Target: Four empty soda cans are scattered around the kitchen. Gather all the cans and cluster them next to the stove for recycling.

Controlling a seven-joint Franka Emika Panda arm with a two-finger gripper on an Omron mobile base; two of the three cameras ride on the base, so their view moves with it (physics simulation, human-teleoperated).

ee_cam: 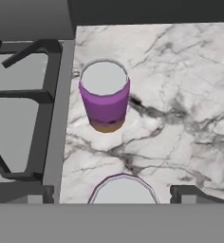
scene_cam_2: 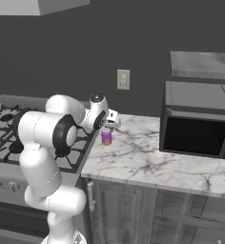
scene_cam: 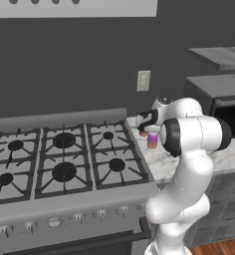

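Looking down from my hand (ee_cam: 114, 194), I see a purple can (ee_cam: 105, 96) upright on the marble counter (ee_cam: 180, 95) ahead of my fingers, just beside the stove (ee_cam: 23, 118). A second can's silver top (ee_cam: 124, 190) sits between my spread fingertips, which stand apart from it. The side views add the microwave (scene_cam_2: 200, 121) well off to my right, the wall outlet (scene_cam: 143, 80) behind, and show one of the same two cans half hidden by my hand.
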